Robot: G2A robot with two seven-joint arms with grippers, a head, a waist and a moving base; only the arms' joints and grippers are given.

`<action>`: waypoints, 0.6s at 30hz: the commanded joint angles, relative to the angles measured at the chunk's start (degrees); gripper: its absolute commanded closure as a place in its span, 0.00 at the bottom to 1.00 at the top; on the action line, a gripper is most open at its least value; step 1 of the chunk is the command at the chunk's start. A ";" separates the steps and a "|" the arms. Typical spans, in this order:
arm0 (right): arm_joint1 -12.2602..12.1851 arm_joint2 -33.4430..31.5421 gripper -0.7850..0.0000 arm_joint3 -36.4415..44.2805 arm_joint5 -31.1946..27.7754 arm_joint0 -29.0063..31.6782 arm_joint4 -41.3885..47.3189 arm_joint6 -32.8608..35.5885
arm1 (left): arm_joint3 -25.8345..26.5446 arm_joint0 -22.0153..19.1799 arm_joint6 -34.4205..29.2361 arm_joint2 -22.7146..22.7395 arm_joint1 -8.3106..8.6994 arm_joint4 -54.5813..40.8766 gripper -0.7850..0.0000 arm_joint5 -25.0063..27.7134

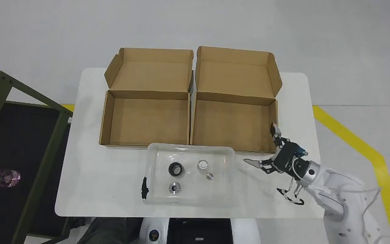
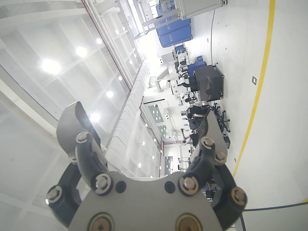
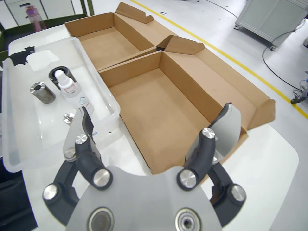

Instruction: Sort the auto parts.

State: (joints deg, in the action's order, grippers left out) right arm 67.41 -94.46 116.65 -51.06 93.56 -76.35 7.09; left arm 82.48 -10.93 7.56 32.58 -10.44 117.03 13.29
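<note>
1. Table point(image 1: 85, 183) surface, white with rounded corners, is seen bearing every item listed below.
2. Two open cardboard boxes are set side by side on the far half of the table, touching along their inner walls: the left-hand box point(image 1: 146, 122) and the right-hand box point(image 1: 231, 125). Both lids are folded back, away from the robot.
3. A clear plastic tray point(image 1: 220, 190) is placed on the near side of the boxes. Its far rim lies just beside their front walls, and the seam between them is straddled by it.
4. The right gripper point(image 1: 259, 144) is held above the table, just beside the tray's right end and near the front right corner of the right-hand box. Its jaws are spread wide.
5. The left gripper point(image 2: 143, 110) is pointed up towards a hall ceiling, and its jaws are likewise spread apart.
6. A white sheet point(image 3: 42, 60) is laid in the tray's left end, and a black scrap point(image 3: 20, 56) is found at the rim there.
7. The auto parts are kept inside the tray. A white bottle point(image 3: 72, 88) is stood just beside a black cylindrical part point(image 3: 61, 73). A grey metal cylinder point(image 3: 42, 92) is set upright near both. A small metal disc point(image 3: 68, 117) is laid flat nearest the right gripper.
</note>
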 commanded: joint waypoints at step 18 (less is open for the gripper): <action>-0.57 18.79 0.00 3.07 -5.16 -7.39 0.35 14.77 | 0.00 0.00 0.00 0.00 0.00 0.00 0.00 0.00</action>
State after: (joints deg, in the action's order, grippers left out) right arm 66.82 -76.67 119.92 -56.25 86.53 -76.01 21.43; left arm 82.48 -10.93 7.56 32.58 -10.44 117.03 13.29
